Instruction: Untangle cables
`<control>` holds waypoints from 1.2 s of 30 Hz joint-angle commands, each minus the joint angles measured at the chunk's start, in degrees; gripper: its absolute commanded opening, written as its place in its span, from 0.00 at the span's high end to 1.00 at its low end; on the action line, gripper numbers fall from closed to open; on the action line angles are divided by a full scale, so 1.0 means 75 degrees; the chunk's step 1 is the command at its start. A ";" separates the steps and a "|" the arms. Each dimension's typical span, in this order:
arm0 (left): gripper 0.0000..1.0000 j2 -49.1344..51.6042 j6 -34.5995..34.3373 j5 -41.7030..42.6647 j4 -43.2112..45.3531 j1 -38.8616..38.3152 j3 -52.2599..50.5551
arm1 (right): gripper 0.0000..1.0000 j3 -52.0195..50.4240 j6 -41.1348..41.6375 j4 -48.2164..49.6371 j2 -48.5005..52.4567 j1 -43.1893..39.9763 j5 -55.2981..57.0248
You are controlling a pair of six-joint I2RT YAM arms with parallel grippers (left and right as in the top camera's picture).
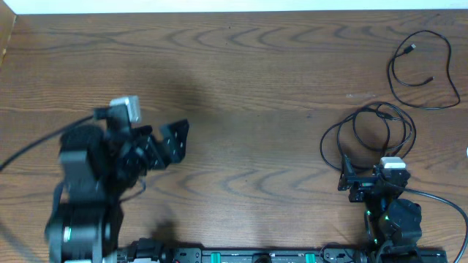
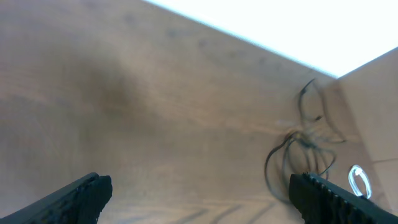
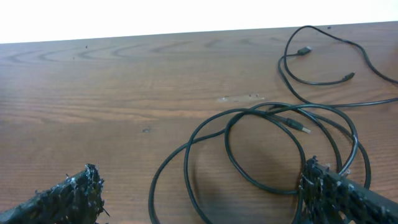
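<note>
A black cable (image 1: 369, 131) lies in overlapping loops at the right of the wooden table. A second black cable (image 1: 424, 73) lies apart from it at the far right. My right gripper (image 1: 363, 177) is open just in front of the looped cable. In the right wrist view the loops (image 3: 297, 126) lie between and beyond its open fingers (image 3: 199, 193), with the second cable (image 3: 303, 50) behind. My left gripper (image 1: 170, 142) is open and empty over bare table at the left. Its wrist view (image 2: 199, 199) shows the black cables (image 2: 298, 140) far off, blurred, and a white loop (image 2: 359, 180).
The table's far edge (image 1: 234, 12) runs along the top. Thick black arm cables trail off the left side (image 1: 29, 150) and the right side (image 1: 439, 201). A small white bit shows at the right edge (image 1: 466, 152).
</note>
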 commanded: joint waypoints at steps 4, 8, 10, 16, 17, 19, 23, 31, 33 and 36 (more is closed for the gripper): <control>0.03 -0.1760 0.0015 -0.0073 -0.0020 0.0012 0.0038 | 0.01 -0.0050 0.0093 0.0009 -0.0026 0.0026 0.0061; 0.03 -0.2728 0.0015 -0.0073 -0.0020 0.0012 0.0038 | 0.01 -0.0050 0.0093 0.0012 -0.0026 0.0026 0.0061; 0.02 -0.3118 0.0015 -0.0073 -0.0020 0.0012 0.0038 | 0.01 -0.0050 0.0093 0.0009 -0.0026 0.0026 0.0061; 0.03 -0.4100 0.0015 -0.0073 -0.0023 -0.0009 0.0038 | 0.01 -0.0050 0.0093 0.0012 -0.0026 0.0026 0.0061; 0.03 -0.4243 0.0015 -0.0073 -0.0023 -0.0044 0.0038 | 0.01 -0.0050 0.0093 0.0012 -0.0026 0.0026 0.0061; 0.03 -0.4523 0.0015 -0.0073 -0.0023 -0.0143 0.0038 | 0.01 -0.0050 0.0093 0.0009 -0.0026 0.0026 0.0061; 0.03 -0.4966 0.0015 -0.0070 -0.0023 -0.0458 0.0038 | 0.01 -0.0050 0.0093 0.0012 -0.0026 0.0026 0.0061; 0.03 -0.5094 0.0015 -0.0073 -0.0038 -0.0755 0.0032 | 0.01 -0.0050 0.0093 0.0009 -0.0026 0.0026 0.0061; 0.03 -0.5109 0.0015 -0.0070 -0.0070 -0.0807 0.0032 | 0.01 -0.0050 0.0093 0.0012 -0.0026 0.0026 0.0061; 0.03 -0.5144 0.0015 -0.0070 -0.0117 -0.0892 0.0032 | 0.01 -0.0050 0.0093 0.0012 -0.0026 0.0026 0.0058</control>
